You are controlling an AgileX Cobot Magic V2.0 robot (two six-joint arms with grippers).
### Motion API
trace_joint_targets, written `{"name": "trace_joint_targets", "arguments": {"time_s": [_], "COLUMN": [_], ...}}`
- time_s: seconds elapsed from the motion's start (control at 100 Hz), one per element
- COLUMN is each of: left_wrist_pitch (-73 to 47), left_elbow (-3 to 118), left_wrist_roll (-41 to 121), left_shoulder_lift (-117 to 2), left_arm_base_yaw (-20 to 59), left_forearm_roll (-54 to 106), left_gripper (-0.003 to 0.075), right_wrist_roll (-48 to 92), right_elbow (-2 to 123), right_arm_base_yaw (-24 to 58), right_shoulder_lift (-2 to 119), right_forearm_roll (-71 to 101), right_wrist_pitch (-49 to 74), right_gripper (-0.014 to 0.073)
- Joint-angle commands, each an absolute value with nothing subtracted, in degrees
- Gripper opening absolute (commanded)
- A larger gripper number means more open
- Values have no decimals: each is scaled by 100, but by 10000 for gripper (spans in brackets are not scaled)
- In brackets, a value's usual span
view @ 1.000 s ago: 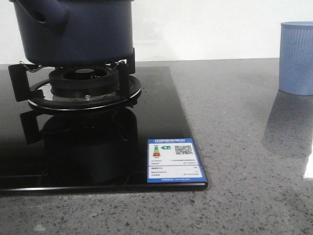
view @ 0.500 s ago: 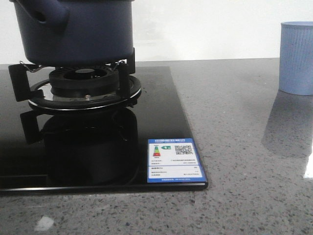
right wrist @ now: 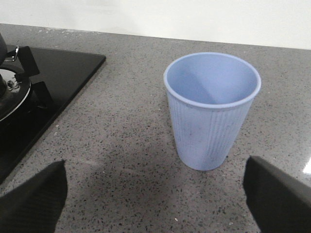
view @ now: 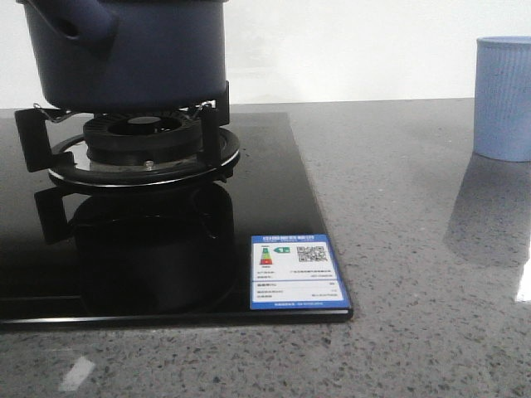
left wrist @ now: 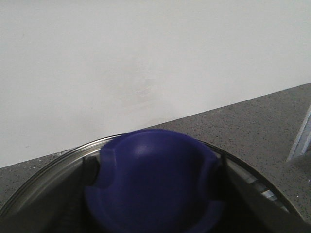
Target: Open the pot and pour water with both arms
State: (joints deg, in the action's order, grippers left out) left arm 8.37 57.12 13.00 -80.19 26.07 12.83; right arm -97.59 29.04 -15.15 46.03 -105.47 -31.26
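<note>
One matte dark navy-blue round pot (view: pixel 124 51) with a stubby holed side handle sits on the black burner grate (view: pixel 133 141) of the glossy black glass cooktop (view: pixel 274 207), set in the speckled grey stone table (view: pixel 415 249); one ribbed light blue plastic cup (right wrist: pixel 211 109) stands upright on the table, well apart to the right. The left wrist view looks down close on a rounded dark blue knob (left wrist: pixel 153 182) on one glass lid (left wrist: pixel 43 179) with a metal rim; left hand's dark fingers show either side of the knob. Right hand (right wrist: pixel 155 199) hovers spread, black wedge fingers (right wrist: pixel 34 199) either side of the cup, not touching.

Kitchen: gas hob (view: pixel 166 249) set in speckled stone counter (view: pixel 415 207).
</note>
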Motion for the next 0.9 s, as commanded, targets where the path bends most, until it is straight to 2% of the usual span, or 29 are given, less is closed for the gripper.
{"name": "trace_joint_targets", "arguments": {"time_s": [0.0, 0.13, 0.25, 0.32, 0.51, 0.66, 0.71, 0.76, 0.78, 0.83, 0.89], "left_wrist_pitch": [1420, 1402, 1214, 1139, 1139, 1005, 945, 852, 809, 660, 399], "left_elbow": [5931, 5931, 5931, 5931, 5931, 5931, 5931, 5931, 5931, 5931, 5931], "left_wrist_roll": [1288, 1288, 1288, 1288, 1288, 1572, 1586, 1586, 1586, 1586, 1586], "left_shoulder_lift": [-7860, -7860, -7860, -7833, -7302, -6620, -6422, -6236, -6158, -5990, -5770], "left_arm_base_yaw": [2638, 2638, 2638, 2638, 2638, 2450, 2282, 2052, 1944, 1676, 1317], "left_forearm_roll": [1272, 1263, 1233, 1233, 1221, 1009, 1008, 1008, 1020, 1047, 1047], "left_gripper": [390, 405, 527, 567, 567, 564, 543, 489, 455, 353, 190], "right_wrist_roll": [-9777, -9777, -9777, -9777, -9777, -9777, -9777, -9777, -9777, -9777, -9777], "right_elbow": [3048, 3048, 3048, 3048, 3068, 3068, 3071, 3071, 3081, 3081, 3081], "right_arm_base_yaw": [-1561, -1561, -1561, -1561, -1561, -1561, -1561, -1561, -1561, -1561, -1561], "right_shoulder_lift": [4562, 4562, 4562, 4562, 4562, 4562, 4562, 4562, 4562, 4562, 4562], "right_forearm_roll": [-10638, -10638, -10638, -10638, -10549, -9718, -9337, -8942, -8769, -8458, -8264], "right_wrist_pitch": [-2983, -2983, -2983, -2983, -2983, -2924, -2870, -2832, -2816, -2816, -2857], "right_gripper": [664, 664, 664, 664, 664, 649, 598, 493, 459, 299, 115]}}
